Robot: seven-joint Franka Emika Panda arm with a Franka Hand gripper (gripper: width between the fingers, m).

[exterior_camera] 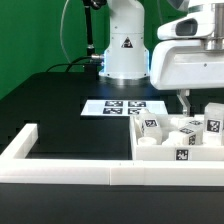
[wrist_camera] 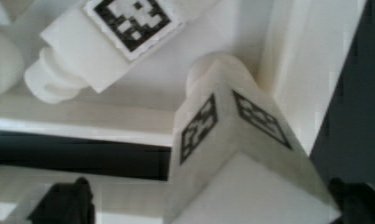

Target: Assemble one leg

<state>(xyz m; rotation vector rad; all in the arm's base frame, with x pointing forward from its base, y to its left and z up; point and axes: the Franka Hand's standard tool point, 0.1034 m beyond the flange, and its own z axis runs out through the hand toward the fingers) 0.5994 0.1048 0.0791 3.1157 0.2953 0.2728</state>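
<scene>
In the exterior view several legs lie in a group at the right, small white blocks with black-and-white tags, among them one leg (exterior_camera: 191, 129) just below my gripper (exterior_camera: 194, 104). In the wrist view that leg (wrist_camera: 228, 125) lies tilted, one edge pointing up, and its lower end reaches in between my two dark fingertips (wrist_camera: 67, 203). My gripper (wrist_camera: 210, 205) is open and straddles the leg without closing on it. A second leg (wrist_camera: 113, 40) lies close behind it, with a round peg end beside it.
The legs rest on the wide white tray-like piece (exterior_camera: 143, 156). Long white border bars (exterior_camera: 70, 172) run along the front and the left. The marker board (exterior_camera: 124, 106) lies in front of the robot base (exterior_camera: 125, 50). More legs (exterior_camera: 150, 126) crowd the gripper's left side.
</scene>
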